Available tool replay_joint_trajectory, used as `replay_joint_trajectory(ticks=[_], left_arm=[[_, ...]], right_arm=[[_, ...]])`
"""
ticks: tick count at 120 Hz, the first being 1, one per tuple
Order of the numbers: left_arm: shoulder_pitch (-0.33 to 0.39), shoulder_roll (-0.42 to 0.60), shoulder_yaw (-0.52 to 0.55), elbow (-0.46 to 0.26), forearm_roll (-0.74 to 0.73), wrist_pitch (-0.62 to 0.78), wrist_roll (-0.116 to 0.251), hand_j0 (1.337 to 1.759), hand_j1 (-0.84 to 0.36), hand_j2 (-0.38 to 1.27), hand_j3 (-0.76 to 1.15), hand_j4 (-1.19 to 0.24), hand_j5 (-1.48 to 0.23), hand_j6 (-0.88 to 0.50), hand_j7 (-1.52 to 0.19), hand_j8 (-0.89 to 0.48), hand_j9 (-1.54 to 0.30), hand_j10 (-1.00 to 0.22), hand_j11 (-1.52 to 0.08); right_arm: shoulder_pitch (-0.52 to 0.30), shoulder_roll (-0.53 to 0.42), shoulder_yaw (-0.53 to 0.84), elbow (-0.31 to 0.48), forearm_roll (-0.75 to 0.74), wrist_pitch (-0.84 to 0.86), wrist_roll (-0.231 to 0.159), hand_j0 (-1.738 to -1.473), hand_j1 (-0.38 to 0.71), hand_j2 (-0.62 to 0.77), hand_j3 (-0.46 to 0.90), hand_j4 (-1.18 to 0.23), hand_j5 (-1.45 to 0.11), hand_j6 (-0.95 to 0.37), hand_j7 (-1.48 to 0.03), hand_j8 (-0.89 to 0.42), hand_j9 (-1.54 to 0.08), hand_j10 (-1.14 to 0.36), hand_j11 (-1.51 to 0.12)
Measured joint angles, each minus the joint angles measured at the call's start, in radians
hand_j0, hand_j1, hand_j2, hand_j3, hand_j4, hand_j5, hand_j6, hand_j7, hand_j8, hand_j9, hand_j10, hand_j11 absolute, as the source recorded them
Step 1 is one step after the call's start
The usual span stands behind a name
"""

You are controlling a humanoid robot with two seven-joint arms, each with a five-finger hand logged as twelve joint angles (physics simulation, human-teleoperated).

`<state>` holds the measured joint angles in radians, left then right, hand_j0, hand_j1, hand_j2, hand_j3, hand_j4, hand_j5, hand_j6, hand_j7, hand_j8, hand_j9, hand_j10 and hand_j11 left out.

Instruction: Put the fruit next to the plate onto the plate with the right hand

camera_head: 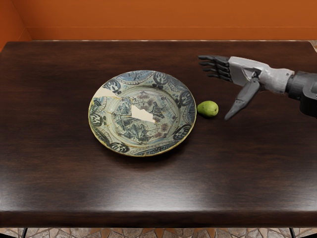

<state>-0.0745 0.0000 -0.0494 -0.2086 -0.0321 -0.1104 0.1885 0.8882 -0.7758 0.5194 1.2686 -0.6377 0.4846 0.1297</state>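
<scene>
1. While the right hand (234, 72) hovers over the right side of the table (158, 188), a small green fruit (207, 108) lies on the dark wooden surface. It sits just beside the right rim of the plate (96, 116), with no visible strip of bare wood between them.
2. The fruit is oval, and its long axis runs roughly parallel to the table's front edge. One end faces the plate and the other faces the right edge. Which end carries the stem cannot be told.
3. The right hand, on an arm entering from the right edge, is wide open. Its four dark fingers (213, 67) stretch straight and close together, pointing left toward the far side of the plate. The thumb (242, 99) angles down and to the left, toward the fruit. The hand holds nothing and touches neither fruit nor plate.
4. The plate lies flat near the middle of the surface, slightly left of centre. It is painted in blue, green and dark tones, with scroll motifs ringing the rim and figures in the well. The marks are too fine to read as lettering.
5. Two pale, irregular patches show on the plate, one at the centre of the well and one on the upper-left rim. Whether they are paint or chips cannot be told.
6. An orange wall (163, 20) stands behind the far edge, and tiled floor (148, 233) shows below the front edge.
</scene>
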Motion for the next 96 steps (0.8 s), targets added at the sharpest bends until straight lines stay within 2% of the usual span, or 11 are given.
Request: replay_joint_trajectory(ticks=[27,42,49,67,96], left_arm=[[0.0,0.0,0.0,0.0,0.0,0.0,0.0,1.658,0.35,0.0,0.0,0.0,0.0,0.0,0.0,0.0,0.0,0.0,0.0],[0.0,0.0,0.0,0.0,0.0,0.0,0.0,1.658,0.35,0.0,0.0,0.0,0.0,0.0,0.0,0.0,0.0,0.0,0.0],[-0.001,0.0,0.0,0.0,0.0,0.0,0.0,1.658,0.35,0.0,0.0,0.0,0.0,0.0,0.0,0.0,0.0,0.0,0.0],[0.0,0.0,0.0,0.0,0.0,0.0,0.0,1.658,0.35,0.0,0.0,0.0,0.0,0.0,0.0,0.0,0.0,0.0,0.0],[-0.001,0.0,0.0,0.0,0.0,0.0,0.0,1.658,0.35,0.0,0.0,0.0,0.0,0.0,0.0,0.0,0.0,0.0,0.0]], right_arm=[[-0.064,0.069,-0.003,-0.074,-0.023,-0.182,0.023,-1.658,-0.31,0.0,0.0,-0.03,-0.04,-0.03,-0.04,-0.03,-0.04,-0.03,-0.04],[-0.102,0.105,-0.004,-0.109,-0.084,-0.238,0.039,-1.658,-0.24,-0.02,0.0,-0.09,-0.12,-0.09,-0.12,-0.09,-0.12,-0.09,-0.12],[-0.117,0.121,-0.004,-0.115,-0.115,-0.253,0.046,-1.658,-0.21,-0.02,0.0,-0.12,-0.16,-0.12,-0.16,-0.12,-0.16,-0.12,-0.16],[-0.15,0.151,-0.025,-0.119,-0.162,-0.313,0.093,-1.658,-0.13,-0.03,0.0,-0.19,-0.24,-0.19,-0.24,-0.19,-0.24,-0.19,-0.24],[-0.16,0.195,-0.047,-0.121,-0.215,-0.389,0.108,-1.658,-0.05,-0.05,0.0,-0.25,-0.33,-0.26,-0.33,-0.25,-0.33,-0.25,-0.33]])
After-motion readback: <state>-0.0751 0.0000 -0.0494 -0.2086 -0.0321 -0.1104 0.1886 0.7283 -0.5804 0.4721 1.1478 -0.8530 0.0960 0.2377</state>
